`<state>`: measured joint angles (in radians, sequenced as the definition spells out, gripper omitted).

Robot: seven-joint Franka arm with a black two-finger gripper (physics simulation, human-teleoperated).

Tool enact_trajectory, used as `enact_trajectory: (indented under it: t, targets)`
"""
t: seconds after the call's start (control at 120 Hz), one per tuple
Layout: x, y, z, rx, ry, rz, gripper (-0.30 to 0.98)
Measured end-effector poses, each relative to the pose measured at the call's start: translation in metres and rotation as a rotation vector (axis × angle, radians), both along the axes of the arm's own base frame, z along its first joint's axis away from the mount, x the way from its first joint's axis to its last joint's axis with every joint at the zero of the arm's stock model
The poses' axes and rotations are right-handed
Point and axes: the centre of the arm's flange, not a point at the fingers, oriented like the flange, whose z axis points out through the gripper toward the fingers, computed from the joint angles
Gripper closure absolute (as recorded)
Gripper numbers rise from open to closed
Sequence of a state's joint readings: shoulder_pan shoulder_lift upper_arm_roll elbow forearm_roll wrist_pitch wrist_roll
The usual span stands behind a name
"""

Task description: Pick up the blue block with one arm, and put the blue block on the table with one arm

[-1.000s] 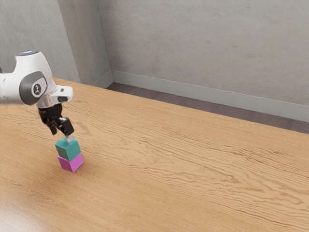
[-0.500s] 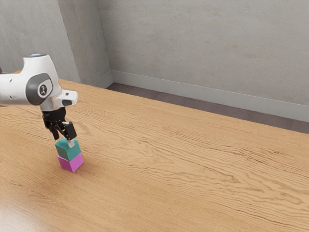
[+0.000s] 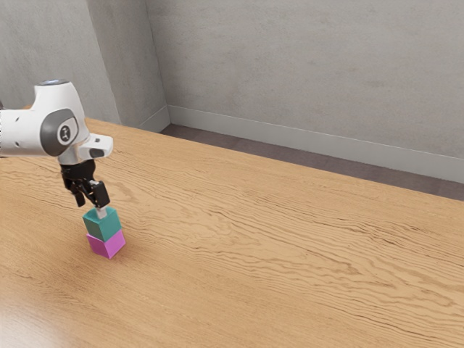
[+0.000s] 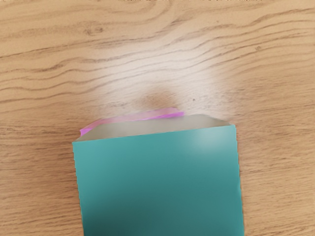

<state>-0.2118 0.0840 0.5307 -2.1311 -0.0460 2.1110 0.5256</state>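
Blue block [image 3: 102, 224], teal-looking, sits on a magenta block [image 3: 106, 244], which separates it from the wooden tabletop [image 3: 275, 254]. Claw [image 3: 100, 210] at its upper face; whether spread or clamped, cannot tell. Grey wall [image 3: 312, 65] beyond.

Upper block [image 3: 101, 226] on lower block [image 3: 107, 245], that on table [image 3: 290, 254]

Exterior view: stands well back from the blue block [image 3: 101, 225], above its level, and faces obliquely down past it, over the table [image 3: 290, 275], toward the wall [image 3: 304, 72]. Wrist view: looks steeply down on the blue block from close above. Common to both: the blue block, part of the pink block [image 3: 109, 244] beneath it, nearby tabletop.
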Motion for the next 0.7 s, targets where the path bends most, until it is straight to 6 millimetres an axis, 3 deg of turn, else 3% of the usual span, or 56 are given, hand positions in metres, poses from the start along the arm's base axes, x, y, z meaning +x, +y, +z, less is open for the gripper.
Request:
enact_trajectory:
  t: [0.217, 0.467, 0.7]
  targets:
    - [0.001, 0.001, -0.005, -0.004, -0.004, -0.006, 0.00]
    - [0.004, 0.004, -0.027, 0.008, 0.014, -0.009, 0.00]
    - [0.008, 0.010, -0.030, 0.012, -0.038, 0.013, 0.00]
